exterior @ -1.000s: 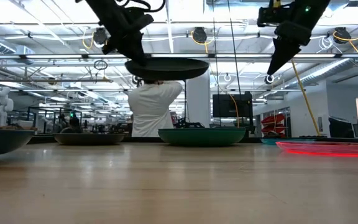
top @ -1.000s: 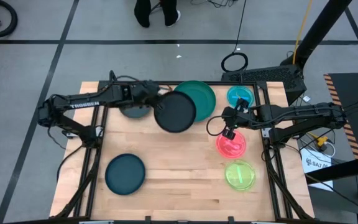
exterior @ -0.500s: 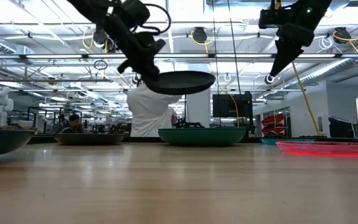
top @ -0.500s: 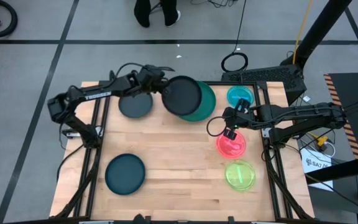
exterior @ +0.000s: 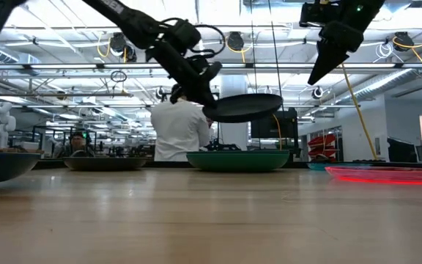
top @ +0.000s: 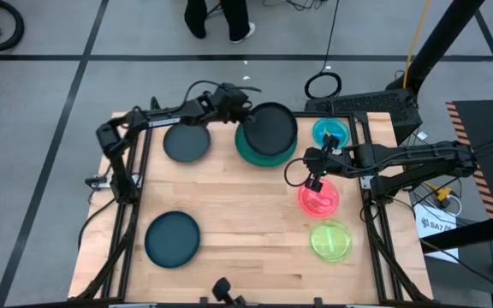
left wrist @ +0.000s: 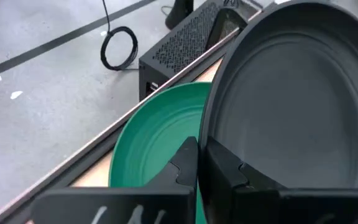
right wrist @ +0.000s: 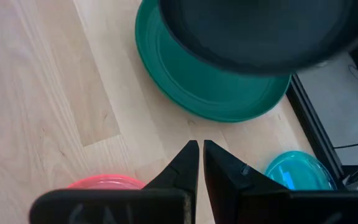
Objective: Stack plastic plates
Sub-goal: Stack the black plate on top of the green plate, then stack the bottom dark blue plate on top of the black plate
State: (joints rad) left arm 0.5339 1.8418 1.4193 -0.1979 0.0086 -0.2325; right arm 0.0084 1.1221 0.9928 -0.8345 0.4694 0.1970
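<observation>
My left gripper (top: 245,115) is shut on a dark grey plate (top: 272,127) and holds it in the air over the large green plate (top: 259,154), which rests on the table near its far edge. In the low view, the dark plate (exterior: 244,107) hangs above the green plate (exterior: 238,160). Two more dark plates (top: 187,144) (top: 172,238) lie on the table's left side. Blue (top: 330,133), pink (top: 317,199) and lime (top: 330,240) plates lie in a row on the right. My right gripper (top: 315,177) is shut and hovers above the pink plate's far edge, touching nothing. My left gripper pinches the dark plate's rim (left wrist: 205,134) on the side facing the table's left. One finger (left wrist: 229,171) is inside the dish and the other (left wrist: 184,165) outside the rim. The fingers come from the left, slanting down. The plate is lifted clear, about level, above the green plate.
The table's middle and near part show bare wood (top: 246,222). A black frame rail (top: 315,113) runs along the far edge, with a dark box (top: 362,104) behind it. A person (exterior: 178,128) stands beyond the table's far side.
My left gripper has carried the dark plate toward the table's right and far edge, from beside the green plate to over it, and has lowered it. The plate has stayed about level in the hold.
</observation>
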